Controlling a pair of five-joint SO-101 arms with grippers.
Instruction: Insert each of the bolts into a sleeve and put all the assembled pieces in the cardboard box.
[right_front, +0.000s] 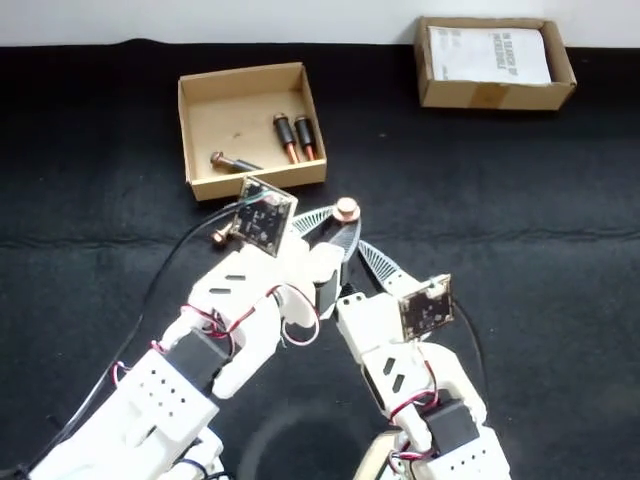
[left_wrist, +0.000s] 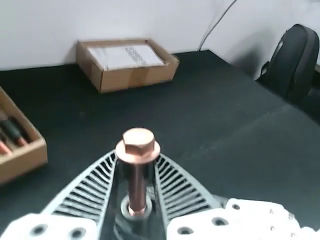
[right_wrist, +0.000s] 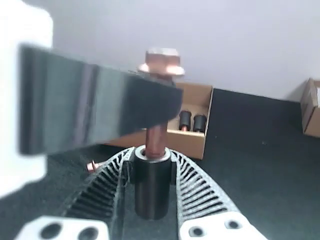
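Leaning inward, the 2 meet tip to tip: the left gripper closed on a bolt, the right gripper beneath it clasping a sleeve.

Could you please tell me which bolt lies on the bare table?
The bolt just in front of the nearer box; the others lie inside that box or are held aloft.

The two arms meet mid-table, the left gripper and right gripper tip to tip, with the copper head of a bolt showing above them. Just behind stands the open cardboard box. It holds two assembled pieces side by side and a third piece lying slanted. A loose bolt lies on the black table beside the left arm. A second box holding a paper sheet sits at the far right.
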